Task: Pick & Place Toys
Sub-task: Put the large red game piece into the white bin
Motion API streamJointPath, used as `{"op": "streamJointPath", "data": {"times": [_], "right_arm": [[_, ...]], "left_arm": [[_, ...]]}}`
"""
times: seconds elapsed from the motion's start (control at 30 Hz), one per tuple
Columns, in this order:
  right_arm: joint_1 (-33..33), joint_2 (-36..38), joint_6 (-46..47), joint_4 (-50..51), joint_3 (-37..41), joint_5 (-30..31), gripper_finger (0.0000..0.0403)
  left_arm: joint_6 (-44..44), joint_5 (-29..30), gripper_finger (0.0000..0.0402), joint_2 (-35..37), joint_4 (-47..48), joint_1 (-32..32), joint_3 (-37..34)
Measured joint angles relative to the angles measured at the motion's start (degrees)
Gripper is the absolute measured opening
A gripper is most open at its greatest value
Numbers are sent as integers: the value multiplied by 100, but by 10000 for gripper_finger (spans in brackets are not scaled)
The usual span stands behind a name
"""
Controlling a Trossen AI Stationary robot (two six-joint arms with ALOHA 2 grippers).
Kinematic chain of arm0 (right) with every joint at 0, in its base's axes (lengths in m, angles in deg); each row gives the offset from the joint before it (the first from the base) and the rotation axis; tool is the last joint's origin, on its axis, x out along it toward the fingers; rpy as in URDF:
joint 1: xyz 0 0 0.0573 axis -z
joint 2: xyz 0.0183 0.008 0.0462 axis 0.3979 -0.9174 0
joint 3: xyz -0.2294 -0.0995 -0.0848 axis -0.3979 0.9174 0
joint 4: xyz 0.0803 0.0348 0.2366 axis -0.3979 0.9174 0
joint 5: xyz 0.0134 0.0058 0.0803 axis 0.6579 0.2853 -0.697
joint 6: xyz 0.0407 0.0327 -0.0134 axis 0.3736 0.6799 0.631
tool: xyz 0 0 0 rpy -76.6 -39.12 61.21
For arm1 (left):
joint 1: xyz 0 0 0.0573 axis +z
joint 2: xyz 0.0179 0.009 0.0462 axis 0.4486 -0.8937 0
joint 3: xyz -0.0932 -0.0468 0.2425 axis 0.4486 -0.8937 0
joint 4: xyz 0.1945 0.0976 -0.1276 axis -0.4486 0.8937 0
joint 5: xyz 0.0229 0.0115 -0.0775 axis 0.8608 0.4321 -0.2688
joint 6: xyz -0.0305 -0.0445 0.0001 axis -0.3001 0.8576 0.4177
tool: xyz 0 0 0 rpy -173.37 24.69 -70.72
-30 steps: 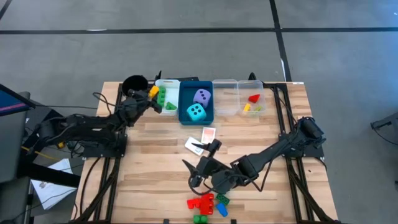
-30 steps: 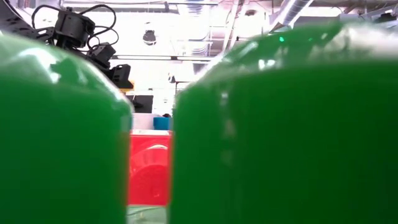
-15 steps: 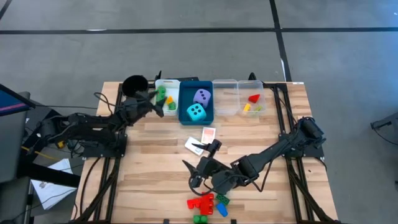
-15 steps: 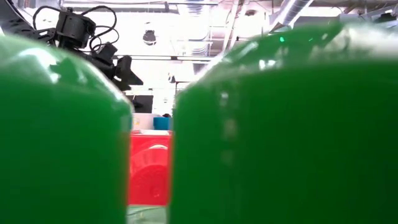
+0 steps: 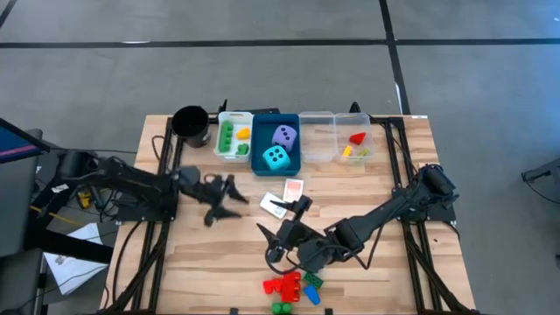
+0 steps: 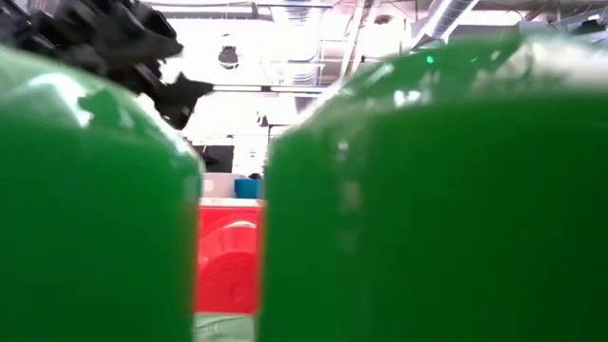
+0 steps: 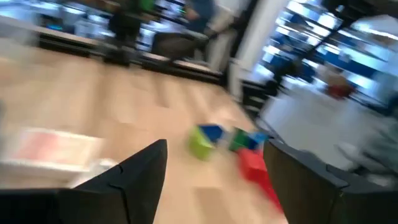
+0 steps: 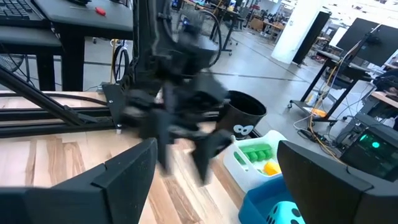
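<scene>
Bricks (image 5: 292, 290) in red, green and blue cluster at the table's near edge; we count two card packs (image 5: 283, 197) mid-table and two dice (image 5: 278, 149) in the blue tray (image 5: 259, 150) beyond. Our right gripper (image 5: 278, 243) and left gripper (image 5: 224, 200) both hover spread and empty.

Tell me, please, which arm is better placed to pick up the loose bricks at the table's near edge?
Probably the right: its gripper hovers open beside the brick pile, while the left gripper, empty, is farther off.
</scene>
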Motion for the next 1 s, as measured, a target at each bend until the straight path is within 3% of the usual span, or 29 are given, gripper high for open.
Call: {"op": "streamJointPath", "data": {"times": [0.27,0.53,0.67,1.0], "right_arm": [[-5,0,0,3,0,-1,327],[-3,0,0,3,0,-4,327],[-5,0,2,2,0,-4,327],[-55,0,4,12,-2,-4,327]], "left_arm": [[-20,1715,259,-84,2,-2027,2],[31,2970,262,-771,-91,-3056,7],[99,3282,264,-1303,-503,-3267,79],[154,3285,265,-2635,-608,-3571,991]]}}
